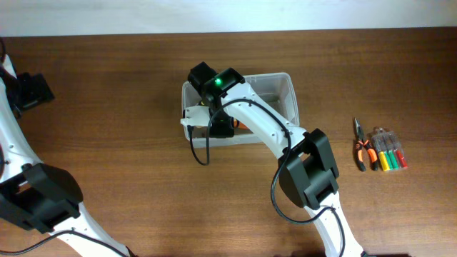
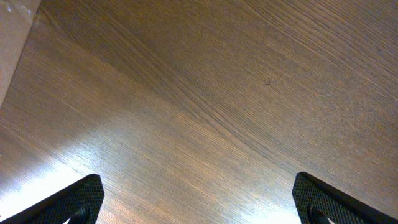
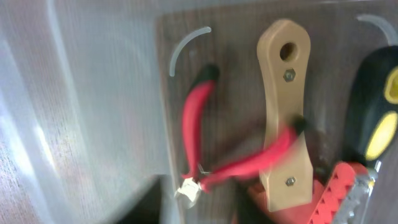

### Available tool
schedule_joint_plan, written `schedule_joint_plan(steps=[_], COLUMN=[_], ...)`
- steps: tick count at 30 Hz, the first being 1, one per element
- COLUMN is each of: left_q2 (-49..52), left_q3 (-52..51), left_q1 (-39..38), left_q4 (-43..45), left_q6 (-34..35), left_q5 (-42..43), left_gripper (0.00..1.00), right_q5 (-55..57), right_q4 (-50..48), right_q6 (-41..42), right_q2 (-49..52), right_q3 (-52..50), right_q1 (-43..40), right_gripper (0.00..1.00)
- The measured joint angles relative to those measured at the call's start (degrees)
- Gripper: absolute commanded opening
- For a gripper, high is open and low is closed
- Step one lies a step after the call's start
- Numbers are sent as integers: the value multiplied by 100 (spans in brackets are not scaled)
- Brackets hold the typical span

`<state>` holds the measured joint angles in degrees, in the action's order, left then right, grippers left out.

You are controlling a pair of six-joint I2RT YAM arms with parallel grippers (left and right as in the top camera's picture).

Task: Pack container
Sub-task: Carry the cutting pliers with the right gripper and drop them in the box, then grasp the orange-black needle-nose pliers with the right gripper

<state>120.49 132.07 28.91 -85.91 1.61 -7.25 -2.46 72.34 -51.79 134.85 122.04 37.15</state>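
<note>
The clear plastic container [image 1: 282, 89] stands on the table right of centre. My right gripper [image 1: 214, 123] reaches down into its left end. The right wrist view looks into the tub through its open top. Inside lie red-handled cutters [image 3: 198, 118], a wooden handle [image 3: 283, 112], a black and yellow handle [image 3: 379, 106] and a red ridged tool [image 3: 339, 193]. A dark blurred shape [image 3: 140, 208] sits beside the cutters' head; the jaws are not clear. My left gripper [image 2: 199, 199] is open and empty over bare wood at the far left [image 1: 32, 89].
Orange and black pliers [image 1: 362, 146] and a small clear case of coloured bits [image 1: 391, 150] lie on the table to the right of the container. The table's far edge runs along the top of the overhead view.
</note>
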Motion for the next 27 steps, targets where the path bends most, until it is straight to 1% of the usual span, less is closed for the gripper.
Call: schedule_joint_plan(steps=[1, 2, 3, 5, 8, 10, 12, 14, 16, 20, 23, 27], left_q2=[2, 2, 2, 2, 2, 2, 2, 2, 2, 2, 2, 2], left_q3=[0, 0, 0, 0, 0, 0, 0, 0, 0, 0, 0, 0], left_q1=[0, 0, 0, 0, 0, 0, 0, 0, 0, 0, 0, 0], left_q4=[-2, 0, -2, 0, 0, 0, 0, 0, -2, -2, 0, 0], left_q6=[0, 0, 0, 0, 0, 0, 0, 0, 0, 0, 0, 0], left_q5=[0, 2, 0, 0, 0, 0, 0, 0, 7, 2, 2, 0], left_gripper=[99, 99, 99, 99, 99, 99, 99, 99, 99, 99, 99, 99], right_q5=[50, 133, 219, 433, 752, 866, 925, 981, 977, 483, 120, -164], right_q4=[44, 166, 267, 391, 549, 575, 638, 791, 964, 1276, 1329, 1272], right_q6=[92, 240, 378, 739, 1436, 1926, 2428, 2881, 3388, 3967, 4162, 4301], right_q2=[-7, -28, -66, -227, -780, -1320, -1952, -2494, -2918, -3060, -2861, -2356], right_q3=[31, 90, 146, 280, 511, 651, 776, 876, 970, 938, 531, -341], right_q1=[-11, -26, -46, -125, -437, -837, -1486, -2271, -3316, -4874, -5458, -5733], right_gripper=[59, 71, 80, 84, 84, 84, 79, 78, 77, 77, 77, 76])
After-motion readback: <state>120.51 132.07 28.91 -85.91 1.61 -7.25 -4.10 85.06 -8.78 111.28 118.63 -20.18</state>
